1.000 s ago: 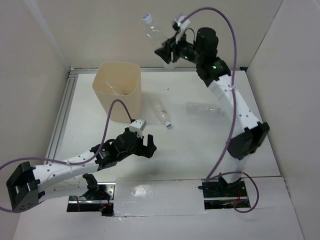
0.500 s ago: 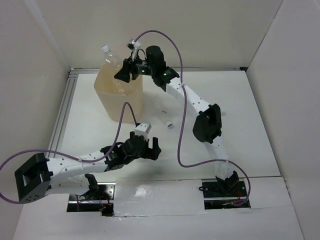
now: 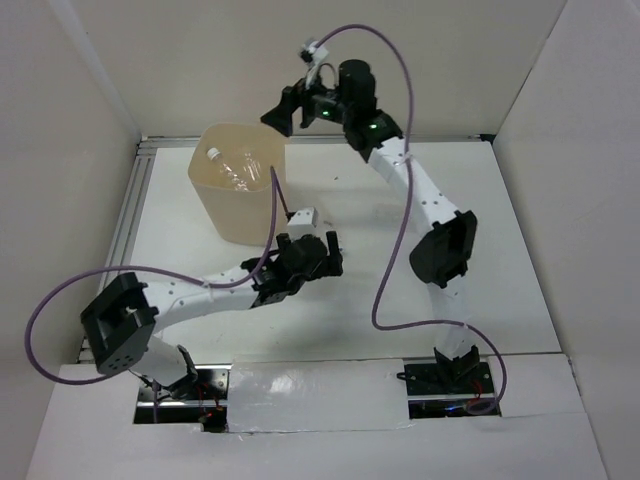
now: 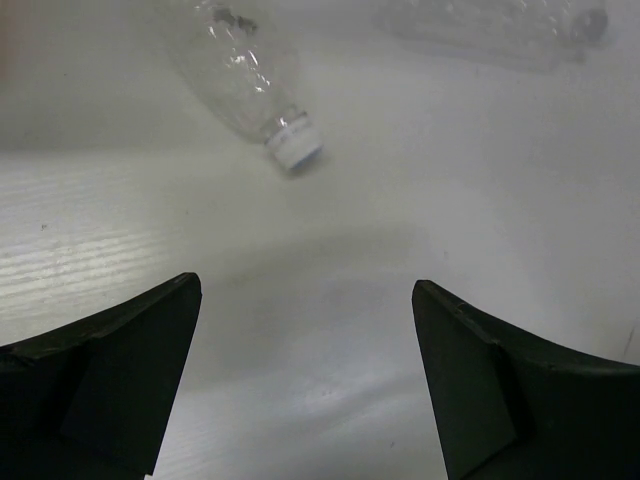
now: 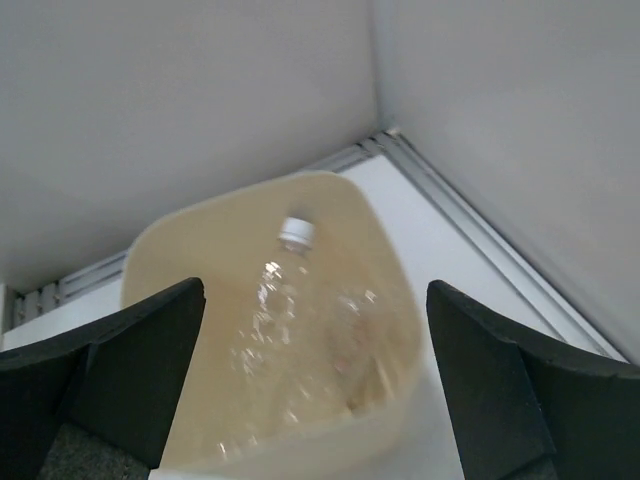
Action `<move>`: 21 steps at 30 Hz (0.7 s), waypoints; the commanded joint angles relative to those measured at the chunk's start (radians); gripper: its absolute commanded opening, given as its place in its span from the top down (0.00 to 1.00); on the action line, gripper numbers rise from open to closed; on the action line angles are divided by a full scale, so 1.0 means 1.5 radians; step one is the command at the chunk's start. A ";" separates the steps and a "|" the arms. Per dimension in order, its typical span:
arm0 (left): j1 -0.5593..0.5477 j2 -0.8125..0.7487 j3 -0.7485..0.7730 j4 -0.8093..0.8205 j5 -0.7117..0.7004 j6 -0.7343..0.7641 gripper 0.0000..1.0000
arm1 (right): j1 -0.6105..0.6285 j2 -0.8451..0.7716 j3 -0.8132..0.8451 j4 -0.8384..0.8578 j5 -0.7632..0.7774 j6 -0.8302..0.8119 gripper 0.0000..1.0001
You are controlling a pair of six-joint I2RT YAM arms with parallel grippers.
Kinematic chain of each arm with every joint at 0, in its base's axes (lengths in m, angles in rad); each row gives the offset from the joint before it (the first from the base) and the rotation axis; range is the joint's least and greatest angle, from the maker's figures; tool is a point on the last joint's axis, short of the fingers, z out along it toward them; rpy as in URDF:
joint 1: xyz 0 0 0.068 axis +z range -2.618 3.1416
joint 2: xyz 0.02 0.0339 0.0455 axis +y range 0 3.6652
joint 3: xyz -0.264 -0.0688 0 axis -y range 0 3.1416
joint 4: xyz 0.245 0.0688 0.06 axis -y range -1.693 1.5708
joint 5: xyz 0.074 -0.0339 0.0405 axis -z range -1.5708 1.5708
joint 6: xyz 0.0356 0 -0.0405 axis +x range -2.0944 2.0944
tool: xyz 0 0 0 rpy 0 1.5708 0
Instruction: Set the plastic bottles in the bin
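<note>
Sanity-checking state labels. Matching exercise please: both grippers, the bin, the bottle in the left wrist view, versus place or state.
A right gripper
B left gripper
C bin
D loose bottle

1 lying on the table
2 open, raised near the bin
3 has a second bottle inside
4 open, low over the table

Pairs: A-2, B-4, C-3, D-1

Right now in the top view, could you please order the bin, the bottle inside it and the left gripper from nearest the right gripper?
1. Bin, rim beside the right gripper.
2. Bottle, inside the bin.
3. Left gripper, mid-table.
</note>
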 commanded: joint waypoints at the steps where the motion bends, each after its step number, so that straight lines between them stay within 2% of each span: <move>1: 0.033 0.086 0.130 -0.082 -0.084 -0.116 0.01 | -0.091 -0.137 -0.045 -0.061 0.047 -0.064 0.02; 2: 0.042 0.113 0.163 -0.117 -0.084 -0.139 0.01 | -0.113 -0.154 -0.103 -0.096 0.053 -0.072 0.12; 3: 0.051 0.140 0.195 -0.185 -0.084 -0.164 0.01 | -0.137 -0.170 -0.135 -0.110 0.061 -0.078 0.27; 4: 0.067 0.168 0.263 -0.216 -0.075 -0.200 0.01 | -0.183 -0.203 -0.166 -0.123 0.061 -0.096 0.61; 5: 0.074 0.224 0.295 -0.246 -0.068 -0.206 0.01 | -0.206 -0.218 -0.225 -0.148 0.050 -0.108 0.73; 6: 0.074 0.251 0.326 -0.271 -0.068 -0.213 0.01 | -0.230 -0.233 -0.253 -0.159 0.044 -0.116 0.78; 8: 0.080 0.296 0.400 -0.330 -0.091 -0.221 0.01 | -0.301 -0.271 -0.330 -0.187 0.017 -0.130 0.66; 9: 0.087 0.349 0.439 -0.363 -0.113 -0.229 0.01 | -0.355 -0.295 -0.386 -0.187 -0.037 -0.130 0.42; 10: 0.087 0.350 0.456 -0.382 -0.114 -0.229 0.01 | -0.377 -0.309 -0.386 -0.187 -0.037 -0.130 0.42; 12: 0.096 0.399 0.489 -0.409 -0.114 -0.229 0.01 | -0.421 -0.338 -0.478 -0.181 -0.074 -0.130 0.11; 13: 0.106 0.414 0.502 -0.420 -0.114 -0.223 0.01 | -0.439 -0.353 -0.508 -0.175 -0.080 -0.145 0.00; 14: 0.114 0.430 0.526 -0.438 -0.114 -0.223 0.01 | -0.467 -0.381 -0.556 -0.169 -0.080 -0.152 0.00; 17: 0.129 0.475 0.550 -0.438 -0.120 -0.193 0.01 | -0.507 -0.416 -0.603 -0.177 -0.103 -0.191 0.00; 21: 0.136 0.518 0.571 -0.408 -0.134 -0.157 0.01 | -0.523 -0.430 -0.646 -0.212 -0.120 -0.237 0.00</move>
